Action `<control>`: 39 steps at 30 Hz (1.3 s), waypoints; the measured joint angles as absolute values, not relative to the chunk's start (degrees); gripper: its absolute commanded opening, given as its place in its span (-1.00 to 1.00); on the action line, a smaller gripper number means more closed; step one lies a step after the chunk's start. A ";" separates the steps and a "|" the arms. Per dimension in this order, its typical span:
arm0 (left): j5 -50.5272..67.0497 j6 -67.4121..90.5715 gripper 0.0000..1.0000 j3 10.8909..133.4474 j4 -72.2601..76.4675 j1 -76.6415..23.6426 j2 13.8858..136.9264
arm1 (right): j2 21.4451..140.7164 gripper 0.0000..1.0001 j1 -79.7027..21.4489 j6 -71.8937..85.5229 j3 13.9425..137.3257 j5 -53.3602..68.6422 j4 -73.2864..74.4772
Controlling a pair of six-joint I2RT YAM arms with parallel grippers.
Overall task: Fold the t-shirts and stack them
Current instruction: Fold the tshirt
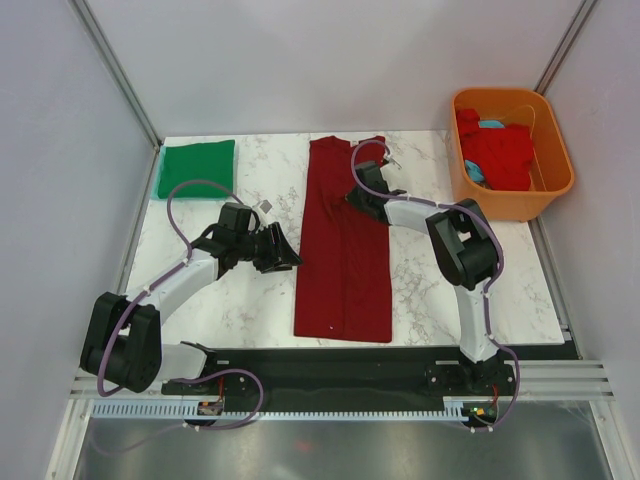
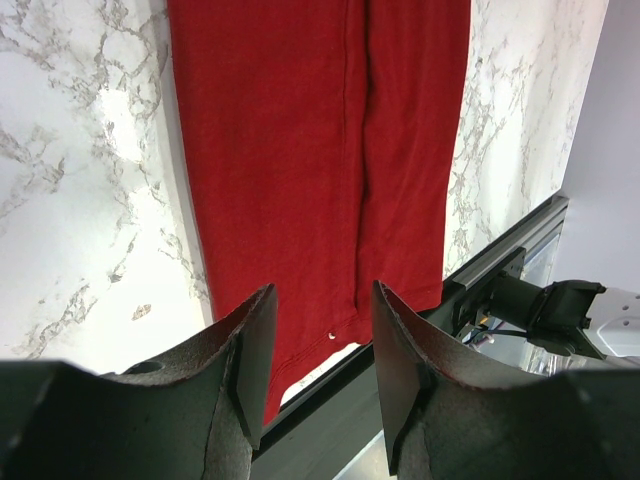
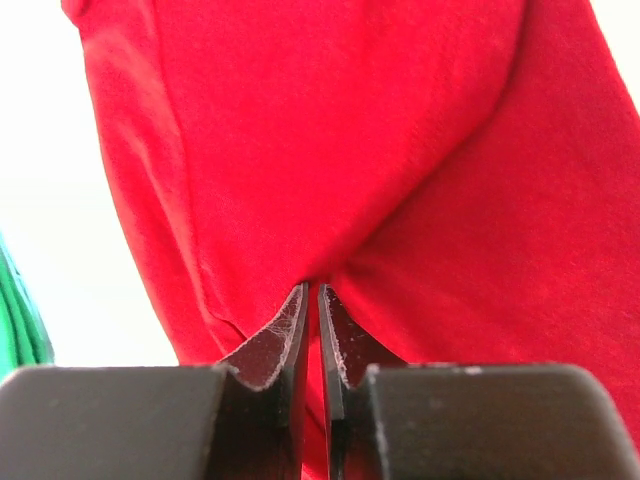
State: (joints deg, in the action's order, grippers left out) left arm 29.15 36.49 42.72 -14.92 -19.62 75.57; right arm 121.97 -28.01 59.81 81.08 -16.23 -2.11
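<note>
Far left on the white marble-patterned tabletop (image 1: 250,300), a bright green t-shirt (image 1: 197,168) lay folded into a flat square. The right wrist view caught only a sliver of it at its edge (image 3: 15,310).

The left gripper (image 1: 290,255) stood just left of the maroon t-shirt (image 1: 340,270). The top view did not settle its state. The left wrist view showed it (image 2: 322,300) with dull black fingers (image 2: 250,350) apart and nothing between them, above the shirt's hem edge (image 2: 320,180).

The maroon t-shirt lay at centre as a long narrow strip of soft knit, sleeves folded in. A lengthwise seam and a small pale dot near the hem showed in the left wrist and top views.

The right gripper (image 1: 356,196) sat on the strip's upper right part. In the right wrist view it (image 3: 310,292) was closed to a thin slit, pinching puckered cloth (image 3: 330,140).

Far right, a smooth orange plastic tub (image 1: 545,190) held crumpled brighter red (image 1: 497,150) and light blue cloth (image 1: 490,125).
</note>
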 measured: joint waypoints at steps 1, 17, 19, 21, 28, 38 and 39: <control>29.15 36.49 0.00 42.72 -14.92 -19.62 75.57 | 122.15 -0.68 -28.01 59.81 81.58 -16.43 -1.98; 29.21 36.45 0.00 42.72 -14.92 -19.62 75.57 | 125.12 -0.51 -28.01 59.79 85.23 -16.84 -0.99; 29.23 36.45 0.00 42.72 -14.92 -19.62 75.57 | 125.23 -0.47 -28.01 59.77 85.23 -16.86 -0.84; 29.26 36.45 0.00 42.72 -14.92 -19.62 75.57 | 125.40 -0.47 -28.01 59.75 85.23 -16.93 -0.73; 29.34 36.42 -0.01 42.72 -14.92 -19.62 75.57 | 126.02 -0.85 -28.01 58.83 86.35 -17.72 0.08; 29.91 36.42 -0.01 42.72 -14.92 -19.59 75.57 | 126.48 -1.00 -28.03 55.64 89.27 -18.85 2.26; 30.00 36.42 -0.01 42.72 -14.92 -19.59 75.57 | 126.48 -1.00 -28.03 55.42 89.45 -19.00 2.70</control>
State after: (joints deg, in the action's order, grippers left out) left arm 30.00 36.42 42.72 -14.92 -19.59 75.57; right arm 126.48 -28.03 55.42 89.45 -19.00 2.70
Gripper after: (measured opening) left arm 0.499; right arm 0.009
